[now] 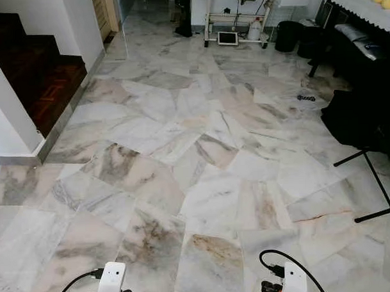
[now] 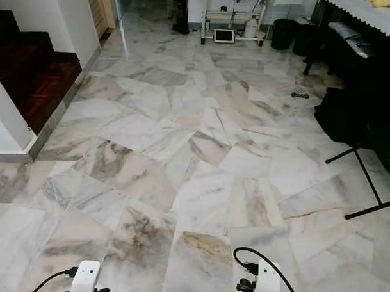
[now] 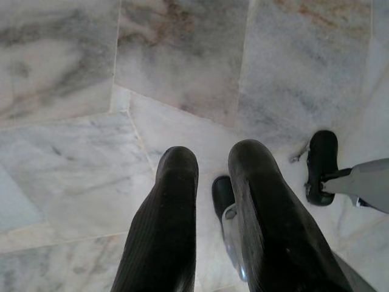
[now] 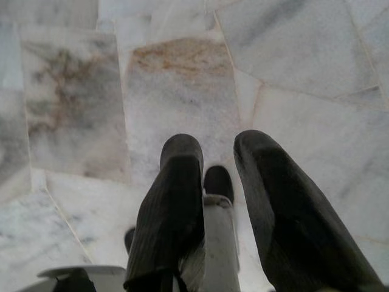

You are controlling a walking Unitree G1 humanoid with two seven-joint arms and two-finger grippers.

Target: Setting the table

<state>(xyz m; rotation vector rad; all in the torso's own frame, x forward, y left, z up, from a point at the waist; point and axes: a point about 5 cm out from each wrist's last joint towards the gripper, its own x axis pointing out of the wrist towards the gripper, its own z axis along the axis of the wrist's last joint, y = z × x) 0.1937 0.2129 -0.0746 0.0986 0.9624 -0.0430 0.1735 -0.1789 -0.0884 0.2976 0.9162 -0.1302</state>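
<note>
Head views: marble floor [image 1: 201,152] stretches ahead; dark wooden stairs [image 1: 35,68] on the left, a white cart [image 1: 235,23] at the far end, a black stand [image 1: 372,178] on the right, and a table with a white cloth [image 1: 363,2] at the far right (yellow items on it, too small to identify). Both wrists hang low.

Left wrist view: left gripper [image 3: 209,159] released, fingers apart over floor, holding nothing.

Right wrist view: right gripper [image 4: 216,143] likewise released and empty, pointing down at the tiles.
</note>
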